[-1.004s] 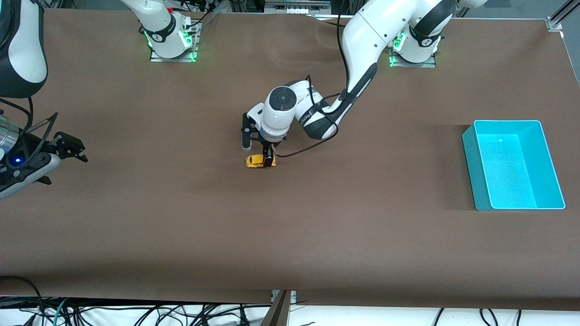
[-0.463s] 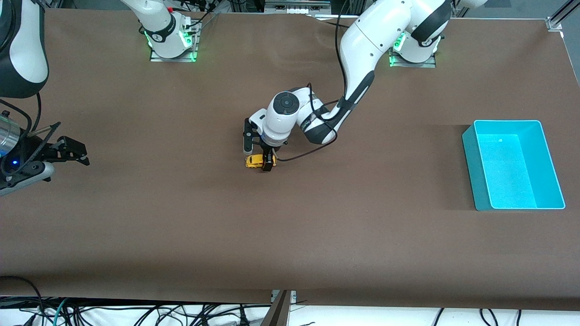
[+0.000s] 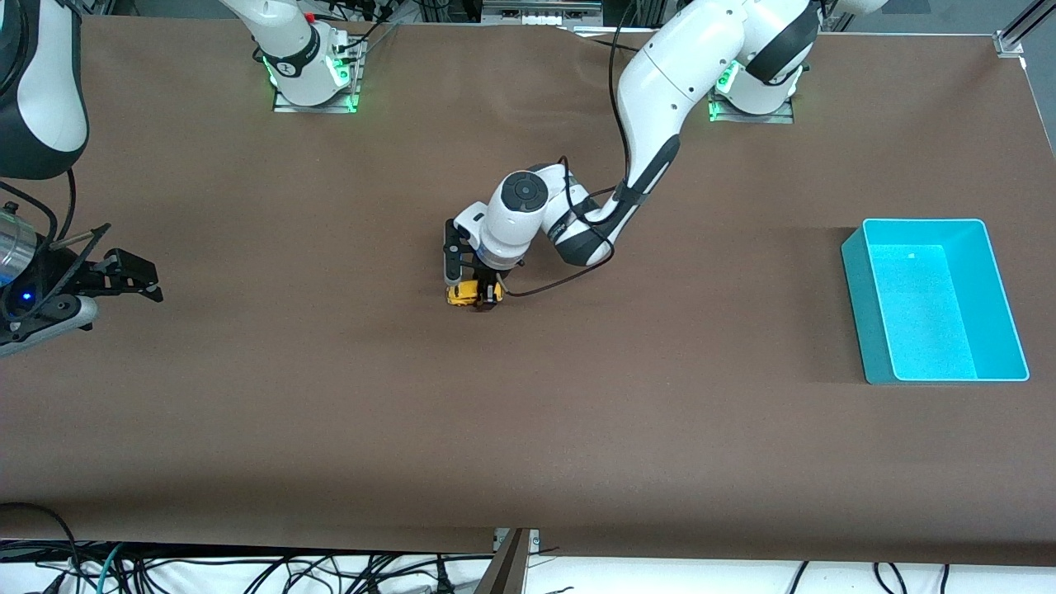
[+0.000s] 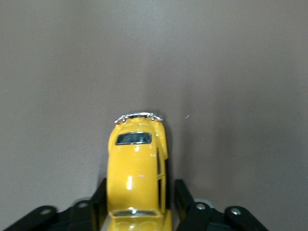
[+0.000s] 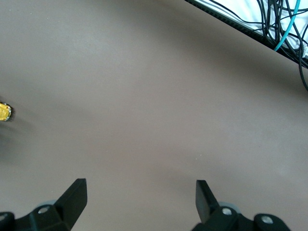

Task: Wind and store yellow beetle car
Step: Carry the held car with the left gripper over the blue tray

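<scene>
Yellow beetle car (image 3: 464, 293) sits mid-table on the brown table (image 3: 528, 412) directly under the left gripper (image 3: 482, 297) in the front view; the teal bin (image 3: 858, 305) lies well apart toward the left arm's end. In the left wrist view we see the fingers (image 4: 185, 197) closing around the car's flanks, not yet clamped. In the right wrist view, the right gripper (image 5: 139, 195) waits, spread wide. We judge grasping still under way; next, drag the car backward to wind it.

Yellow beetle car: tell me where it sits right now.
The yellow beetle car sits mid-table on the brown cover, between the left tool's closing fingers, well toward the right arm's end from the teal bin.
</scene>
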`<act>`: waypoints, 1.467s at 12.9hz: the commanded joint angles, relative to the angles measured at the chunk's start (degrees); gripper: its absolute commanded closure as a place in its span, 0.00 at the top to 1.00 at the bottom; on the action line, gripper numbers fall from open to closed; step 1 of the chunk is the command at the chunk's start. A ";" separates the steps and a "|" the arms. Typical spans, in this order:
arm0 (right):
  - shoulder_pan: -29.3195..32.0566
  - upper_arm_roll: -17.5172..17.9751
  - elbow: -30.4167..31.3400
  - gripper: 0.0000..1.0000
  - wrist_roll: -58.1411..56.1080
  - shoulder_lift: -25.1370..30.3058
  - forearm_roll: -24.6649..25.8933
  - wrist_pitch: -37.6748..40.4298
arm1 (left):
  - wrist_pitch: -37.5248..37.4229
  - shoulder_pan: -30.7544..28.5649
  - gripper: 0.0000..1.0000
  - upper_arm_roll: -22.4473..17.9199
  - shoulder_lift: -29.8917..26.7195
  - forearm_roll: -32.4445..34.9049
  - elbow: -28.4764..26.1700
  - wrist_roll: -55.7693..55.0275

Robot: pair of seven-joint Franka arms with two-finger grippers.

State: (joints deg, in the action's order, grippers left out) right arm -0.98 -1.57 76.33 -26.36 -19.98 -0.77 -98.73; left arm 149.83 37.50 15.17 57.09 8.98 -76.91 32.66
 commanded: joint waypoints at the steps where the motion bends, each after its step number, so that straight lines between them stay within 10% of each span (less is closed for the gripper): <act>1: -0.07 -0.01 -1.27 1.00 1.05 -0.33 0.51 1.00 | 0.46 -1.63 0.24 0.47 -0.30 -0.19 1.86 -0.76; 11: -0.25 0.16 -1.36 1.00 13.42 0.03 0.24 2.57 | -51.54 -28.50 0.25 7.86 -21.57 -8.02 1.42 -0.06; 19: -0.34 0.43 5.21 1.00 22.23 8.27 0.42 4.51 | -56.49 -53.56 0.26 7.07 -21.32 -5.48 0.36 32.22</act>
State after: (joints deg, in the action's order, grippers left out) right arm -1.33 -1.34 76.42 -5.41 -16.61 -0.76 -94.65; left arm 94.20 -11.99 21.81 36.34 2.46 -75.67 55.11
